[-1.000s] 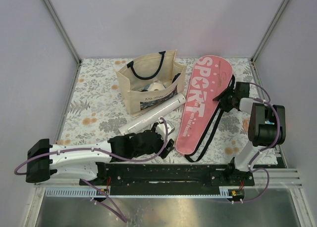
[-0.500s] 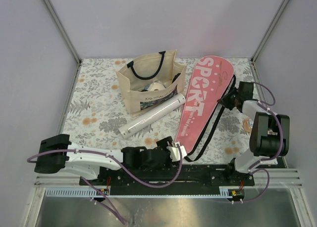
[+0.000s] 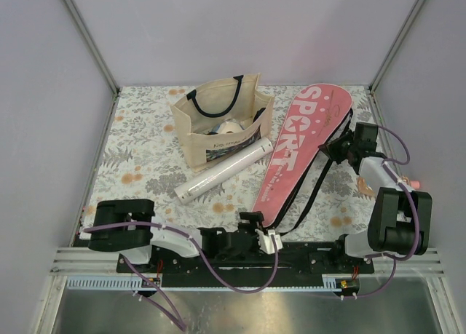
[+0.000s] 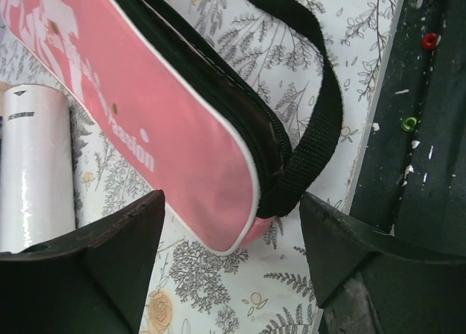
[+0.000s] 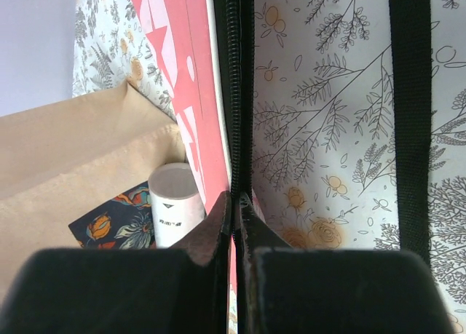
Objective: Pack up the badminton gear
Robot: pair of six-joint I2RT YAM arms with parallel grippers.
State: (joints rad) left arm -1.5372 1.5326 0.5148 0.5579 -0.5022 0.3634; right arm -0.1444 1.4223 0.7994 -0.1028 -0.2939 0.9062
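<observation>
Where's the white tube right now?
Top view, centre-left: white tube lies diagonally just in front of the tote bag, left of the pink cover.

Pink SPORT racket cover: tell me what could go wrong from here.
The right hand is shut on just the thin zipper edge of the pink racket-shaped SPORT cover; a pull may slip it free.
The cover's black webbing strap loops loose by the open left hand and could snag.
The long white tube lies close by; a swinging cover might roll it.
</observation>
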